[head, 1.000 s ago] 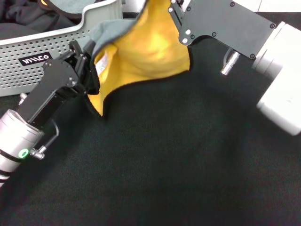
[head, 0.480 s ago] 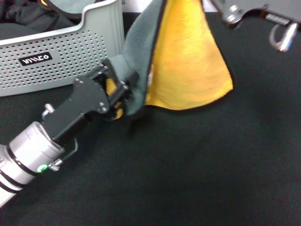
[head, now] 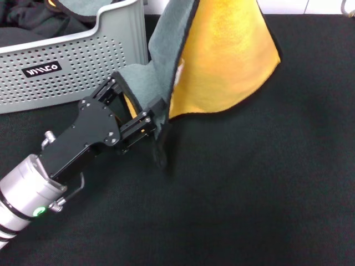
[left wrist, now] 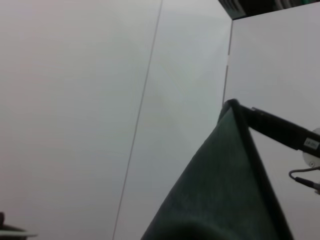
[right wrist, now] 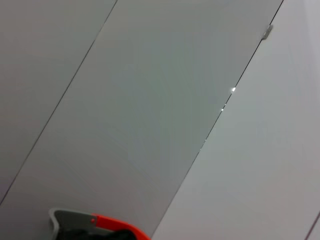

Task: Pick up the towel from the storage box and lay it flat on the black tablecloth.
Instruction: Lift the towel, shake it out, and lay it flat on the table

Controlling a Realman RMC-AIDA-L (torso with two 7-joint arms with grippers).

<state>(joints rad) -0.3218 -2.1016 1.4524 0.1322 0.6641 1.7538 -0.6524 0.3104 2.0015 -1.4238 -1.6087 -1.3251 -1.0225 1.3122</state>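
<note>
The left arm's matte black, boxy metal gripper (head: 145,123) has flat angular plates joined by small screws, with open linkage bars and slots visible near its fingers. Its body widens into a black rectangular housing (head: 83,141) dotted with tiny fastener heads. A small silver cylindrical stud (head: 47,138) sticks out at the housing's ten o'clock side. Toward seven o'clock, the housing meets a brushed silver cylindrical wrist segment (head: 30,185) ringed by thin black bands, bearing a small glowing green indicator light (head: 39,211). A thin black cable loop (head: 75,191) and a silver connector sit at the segment's three o'clock edge.
</note>
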